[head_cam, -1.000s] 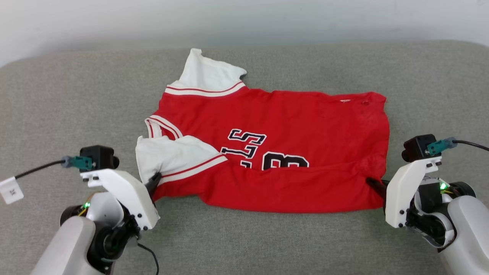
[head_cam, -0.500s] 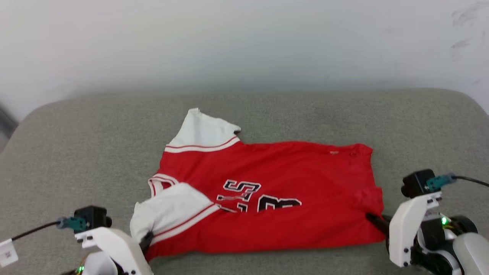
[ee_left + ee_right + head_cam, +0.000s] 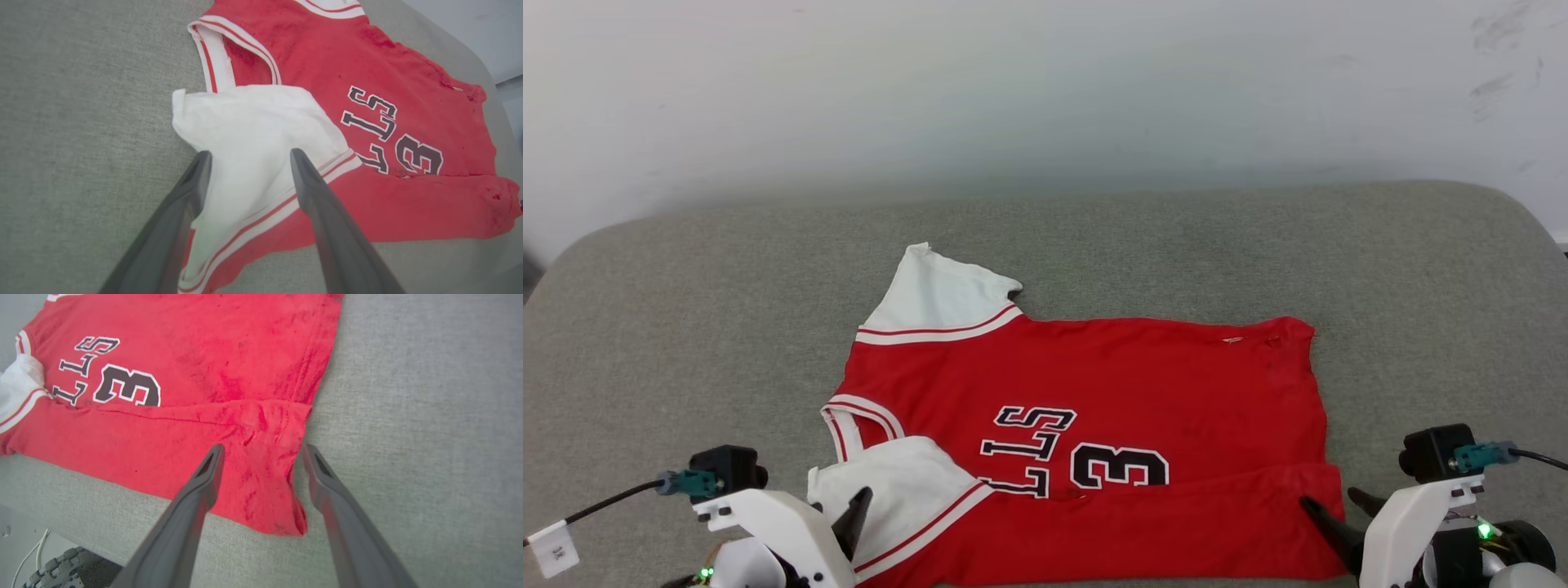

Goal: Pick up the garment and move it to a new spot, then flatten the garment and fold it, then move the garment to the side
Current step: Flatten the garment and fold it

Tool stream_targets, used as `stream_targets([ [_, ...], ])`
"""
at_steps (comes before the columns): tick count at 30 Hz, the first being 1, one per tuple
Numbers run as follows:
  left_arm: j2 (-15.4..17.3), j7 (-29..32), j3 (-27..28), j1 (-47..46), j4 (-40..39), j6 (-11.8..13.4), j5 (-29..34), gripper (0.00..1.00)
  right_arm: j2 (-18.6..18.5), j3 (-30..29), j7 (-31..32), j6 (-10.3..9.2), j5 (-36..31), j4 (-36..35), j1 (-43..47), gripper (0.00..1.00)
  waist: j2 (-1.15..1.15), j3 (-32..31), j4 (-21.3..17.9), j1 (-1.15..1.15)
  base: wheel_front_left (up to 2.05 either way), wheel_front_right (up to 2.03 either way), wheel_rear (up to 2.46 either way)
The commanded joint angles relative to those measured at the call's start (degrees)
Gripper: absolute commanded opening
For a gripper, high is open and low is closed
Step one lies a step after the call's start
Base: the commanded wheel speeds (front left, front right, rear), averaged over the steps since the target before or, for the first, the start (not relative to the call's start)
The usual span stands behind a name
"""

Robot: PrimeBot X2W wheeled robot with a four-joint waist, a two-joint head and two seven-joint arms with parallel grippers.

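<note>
Both jaws spread, released; garment lies crosswise, collar left, hem right.

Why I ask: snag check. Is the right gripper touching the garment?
No. In the right wrist view the open right gripper straddles a corner of the garment; it is above the cloth, exact height unclear.

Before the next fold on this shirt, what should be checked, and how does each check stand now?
1. Left gripper open: ok.
2. Right gripper open: ok.
3. Near edge of the shirt folded over the front: ok, though creased at the hem corner.
4. Near sleeve flat: ok, it lies folded over the front.
5. Far sleeve tucked in: not ok, it sticks out onto the cushion.
6. Fingers clear of the cloth: ok.
</note>
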Motion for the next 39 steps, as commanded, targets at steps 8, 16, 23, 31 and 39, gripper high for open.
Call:
stream_targets([
  [8,1.5,-10.0,2.8,-5.7,-0.6,0.1,5.5,1.00,3.0,-4.5,-15.8,-0.02,-9.0,-4.7,-1.7,1.00,0.00,0.0,-3.4,0.00,0.00,0.00,0.00],
  [16,3.2,-12.7,4.1,-21.0,-2.0,0.1,9.6,1.00,8.0,-8.9,-27.9,-0.01,-14.0,-12.0,-8.5,1.00,0.00,12.3,-7.5,0.00,0.00,0.00,0.00],
  [23,6.0,-4.7,2.4,-35.6,3.0,-2.7,9.6,1.00,9.5,-8.9,-31.0,-0.01,-14.0,-15.8,-14.0,1.00,0.00,22.4,-10.5,0.00,0.00,0.00,0.00],
  [31,11.9,16.8,-1.1,-50.0,11.1,-5.4,7.5,1.00,10.7,-7.7,-31.6,-0.02,-13.5,-18.3,-16.3,1.00,0.00,27.9,-14.4,0.00,0.00,0.00,0.00],
  [39,16.9,33.5,-3.5,-54.9,15.3,-1.6,7.8,1.00,11.6,-6.9,-32.6,-0.02,-12.4,-18.0,-16.2,1.00,0.00,31.0,-17.7,0.00,0.00,0.00,0.00],
])
